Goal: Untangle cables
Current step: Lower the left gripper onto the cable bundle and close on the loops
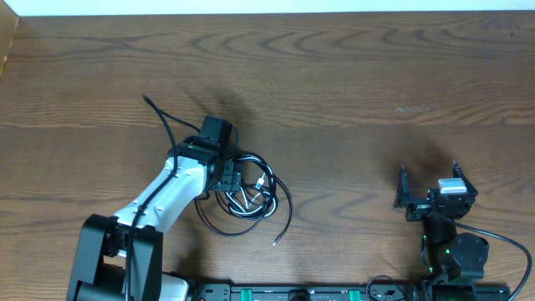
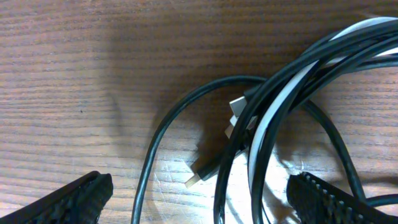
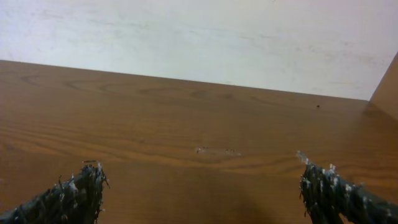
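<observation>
Left hand poised over the cables, jaws spread to their widest and gripping nothing. In the wrist view its fingertips straddle the tangle; contact cannot be judged. The left arm reaches diagonally from the near edge, wrist pitched down onto the tangle. The cables lie as overlapping loops, strands sweeping from upper right to lower centre in the wrist view, a white cord running among the black ones. A small plug points its metal tip to the lower left, and one black tail trails from the tangle toward the near edge. Right hand sits well apart to the tangle's right, also wide open and empty, aimed level across the surface. Bare wood extends beyond the tangle to the far edge.
</observation>
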Tool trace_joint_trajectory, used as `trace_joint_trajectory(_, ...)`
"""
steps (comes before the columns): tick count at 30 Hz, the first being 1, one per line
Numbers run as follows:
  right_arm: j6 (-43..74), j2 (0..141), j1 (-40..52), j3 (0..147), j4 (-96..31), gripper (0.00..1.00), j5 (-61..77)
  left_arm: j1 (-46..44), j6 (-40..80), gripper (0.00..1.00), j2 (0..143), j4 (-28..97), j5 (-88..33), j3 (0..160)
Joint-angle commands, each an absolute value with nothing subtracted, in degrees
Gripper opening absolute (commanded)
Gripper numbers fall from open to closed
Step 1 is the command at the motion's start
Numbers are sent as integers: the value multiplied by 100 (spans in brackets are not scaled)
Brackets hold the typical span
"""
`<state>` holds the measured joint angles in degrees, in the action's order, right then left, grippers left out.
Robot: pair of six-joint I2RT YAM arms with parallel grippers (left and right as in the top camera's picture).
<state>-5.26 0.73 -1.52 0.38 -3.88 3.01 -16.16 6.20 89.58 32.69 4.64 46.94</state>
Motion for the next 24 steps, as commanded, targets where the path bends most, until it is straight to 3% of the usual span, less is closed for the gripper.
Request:
trace_joint_trajectory(1,-585,64,-108,32,-408,99,336,-1621,670,95,9024,3218,569,4595)
trace_joint_trajectory(24,-585,64,-108,32,-408,99,336,-1621,-792,95,9548,2018,174,4340)
